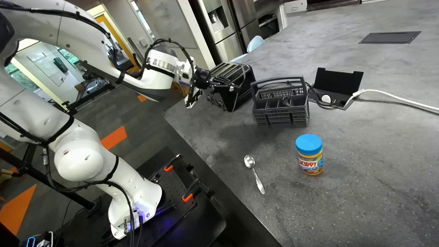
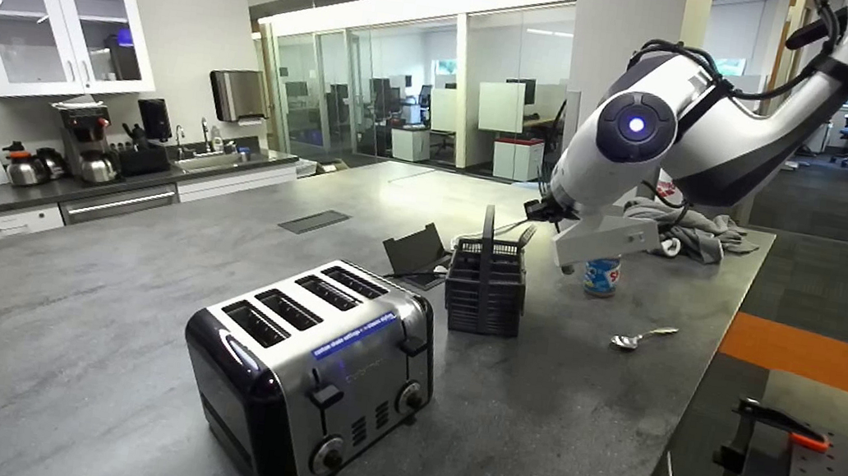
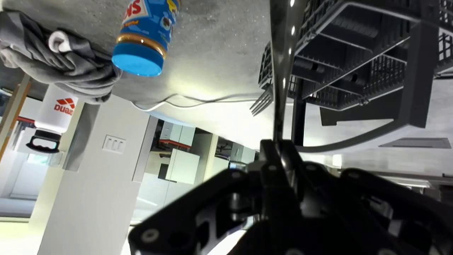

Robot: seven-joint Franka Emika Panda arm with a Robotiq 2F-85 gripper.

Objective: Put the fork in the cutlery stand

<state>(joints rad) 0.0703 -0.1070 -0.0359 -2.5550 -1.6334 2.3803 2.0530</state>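
My gripper (image 3: 279,145) is shut on a slender, dark, shiny metal utensil, seemingly the fork (image 3: 283,63). Its narrow neck is between the fingertips and its wider part runs out of the wrist frame, so its ends are hidden. The grey cutlery stand (image 3: 417,81), with its arched handle, is just right of it in the wrist view. The stand also shows in both exterior views (image 1: 280,115) (image 2: 485,305). A separate fork (image 3: 262,102) stands in it, tines up, also visible in an exterior view (image 2: 527,237). The gripper (image 1: 233,87) is above the table near the stand.
The silver spoon (image 1: 249,161) lies on the table. A blue-lidded jar (image 1: 310,159) stands near the stand. A toaster (image 2: 303,387) is on the stand's opposite side. An open black outlet lid (image 1: 337,80) with a white cable (image 1: 394,94) lies behind. A grey cloth (image 3: 67,67) is beyond the jar.
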